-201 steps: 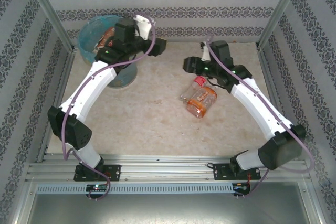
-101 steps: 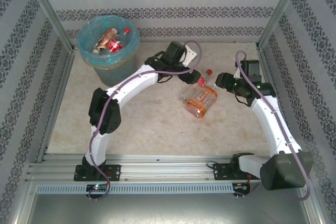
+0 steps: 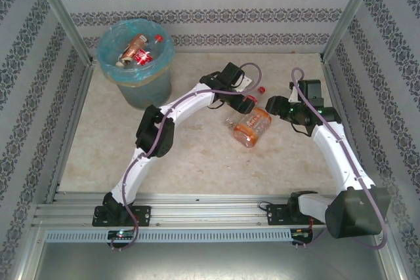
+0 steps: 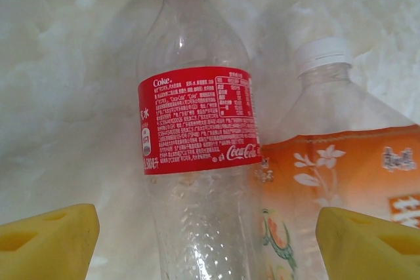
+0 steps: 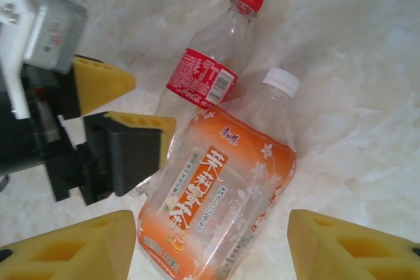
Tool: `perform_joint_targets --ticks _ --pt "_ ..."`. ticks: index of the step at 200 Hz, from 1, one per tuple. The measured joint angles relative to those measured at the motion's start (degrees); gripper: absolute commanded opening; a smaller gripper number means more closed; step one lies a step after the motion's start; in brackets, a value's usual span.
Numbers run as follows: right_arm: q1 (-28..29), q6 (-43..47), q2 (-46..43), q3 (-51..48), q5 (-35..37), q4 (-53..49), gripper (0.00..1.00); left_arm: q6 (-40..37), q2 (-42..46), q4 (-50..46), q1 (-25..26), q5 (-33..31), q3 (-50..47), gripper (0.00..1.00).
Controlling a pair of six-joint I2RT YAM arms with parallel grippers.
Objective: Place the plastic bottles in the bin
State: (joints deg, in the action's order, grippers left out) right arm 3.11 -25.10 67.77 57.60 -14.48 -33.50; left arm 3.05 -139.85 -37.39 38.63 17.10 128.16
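Observation:
Two plastic bottles lie side by side mid-table. One is a clear Coke bottle [image 4: 197, 119] [image 5: 209, 63] with a red cap [image 3: 261, 89]. The other is an orange-labelled bottle [image 3: 252, 126] [image 5: 223, 195] [image 4: 348, 175] with a white cap. My left gripper [image 4: 207, 244] [image 3: 244, 101] [image 5: 125, 109] is open, its yellow fingertips [image 4: 49, 240] straddling the Coke bottle's lower body without touching it. My right gripper [image 5: 213, 247] [image 3: 272, 107] hangs open just right of the orange bottle's cap end. The bin [image 3: 105, 44] at the back left, lined in blue, holds several bottles [image 3: 139, 49].
Patterned walls and metal posts [image 3: 59, 11] close in the table on three sides. The marble tabletop [image 3: 197, 155] is bare in front of the two bottles. My two grippers are close together by the bottles.
My left arm has swung from over the bin to the two bottles and come down over the Coke bottle. My right gripper has drawn back to the right of the bottles.

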Motion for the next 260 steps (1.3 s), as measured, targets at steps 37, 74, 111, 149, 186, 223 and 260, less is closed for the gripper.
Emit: perform_joint_targets --ticks 37,74,111,149,186,223,260 --pt "0.0 0.0 0.0 0.0 -0.8 0.6 0.64 0.0 -3.6 -1.4 -0.1 0.7 3.3 0.84" --pt "0.0 0.0 0.3 0.0 -1.7 0.8 0.64 0.0 -6.1 -3.0 -0.1 0.9 4.7 0.82" --pt "0.0 0.0 1.4 0.0 -3.0 1.5 0.64 0.0 -7.9 -4.5 -0.5 0.8 4.7 0.75" --pt "0.0 -0.1 1.4 0.0 -3.2 2.3 0.64 -1.4 -8.2 -5.3 -0.8 0.2 5.0 0.65" --pt "0.0 -0.3 1.3 0.0 -3.7 2.4 0.64 -2.4 -8.1 -5.6 -0.9 0.0 5.0 0.57" --pt "0.0 -0.7 0.1 0.0 -4.5 2.4 0.64 -2.6 -6.5 -5.5 -0.9 0.0 4.5 0.52" --pt "0.2 -1.7 -0.9 0.1 -4.8 2.5 0.64 -2.7 1.7 -4.1 -0.9 1.0 0.7 0.52"
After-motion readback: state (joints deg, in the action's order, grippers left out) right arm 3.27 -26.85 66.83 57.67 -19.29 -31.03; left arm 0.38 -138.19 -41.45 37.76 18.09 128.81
